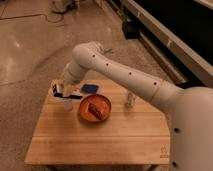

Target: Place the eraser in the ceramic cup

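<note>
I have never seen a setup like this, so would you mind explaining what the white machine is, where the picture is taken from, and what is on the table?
The white machine is a robot arm that ends in a two-finger grasping tool. There is only one picture, looking down at the scene from above and to one side; where the camera is mounted is not known. The tool is over the left rear part of the wooden table, and it appears to be carrying the eraser, a flat block with dark sides, just above the small pale ceramic cup. Also on the table are an orange plate with something on it, a blue pad behind it, and a clear bottle to its right.
</note>
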